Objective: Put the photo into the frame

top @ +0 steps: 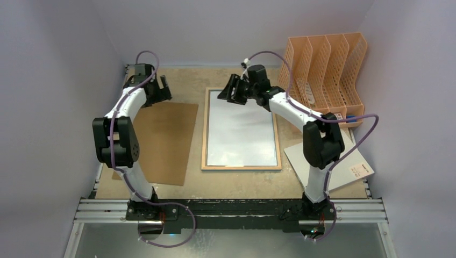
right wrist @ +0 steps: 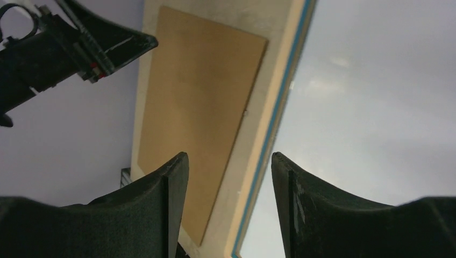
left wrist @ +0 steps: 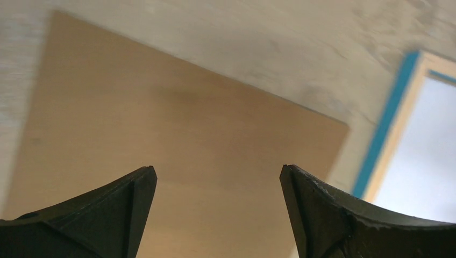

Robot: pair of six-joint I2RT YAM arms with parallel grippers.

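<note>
Frame [top: 241,167] lies wood-side up mid-table, pale sheet [top: 242,129] inside maybe the photo face down, can't tell; left gripper [left wrist: 218,174] splayed, empty, over the brown board [top: 161,140] parked beside it for refitting, right gripper [right wrist: 230,161] parted, empty, over frame's far edge.

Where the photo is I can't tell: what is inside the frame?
Inside the frame only a pale grey-white surface shows, filling it edge to edge. No balloon print is visible; whether that is bare glass or the photo's back cannot be told. The board lies beside it.
</note>
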